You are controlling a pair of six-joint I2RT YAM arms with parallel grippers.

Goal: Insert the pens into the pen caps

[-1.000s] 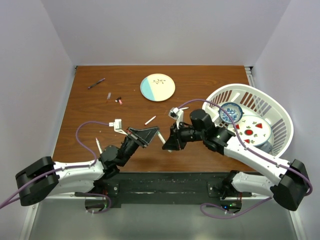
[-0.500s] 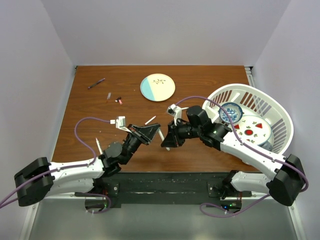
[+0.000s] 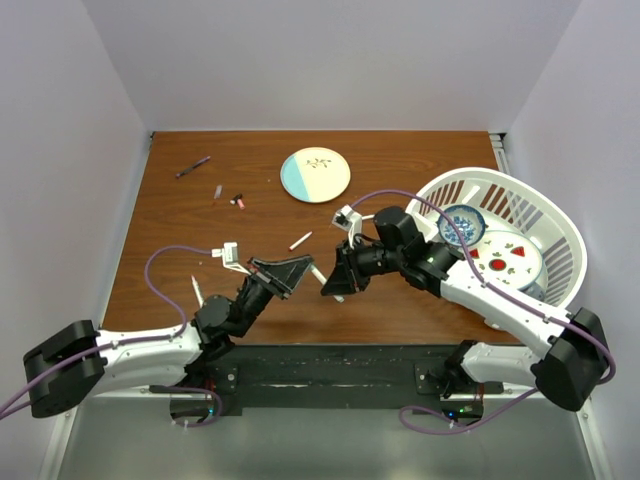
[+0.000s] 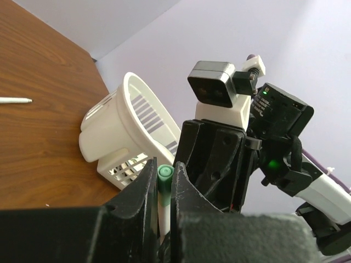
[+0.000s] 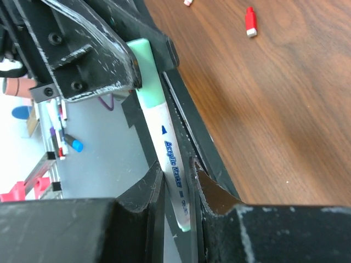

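Clamping | left jaws: green cap (image 5: 147,68) | right jaws: pen (image 5: 166,156) | barrel lettering (image 5: 175,176): right wrist only

On the wooden table (image 3: 400,160) — round plate (image 3: 300,180), white basket (image 3: 447,192), dark purple pen (image 3: 193,166), white pen (image 3: 300,241), red cap (image 3: 238,201).

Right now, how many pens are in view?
5: dark purple pen far left; white pen mid-table; second white pen near the left arm; third white pen partly behind the right gripper; green-capped white marker clamped in both arms' jaws. Others may be hidden.
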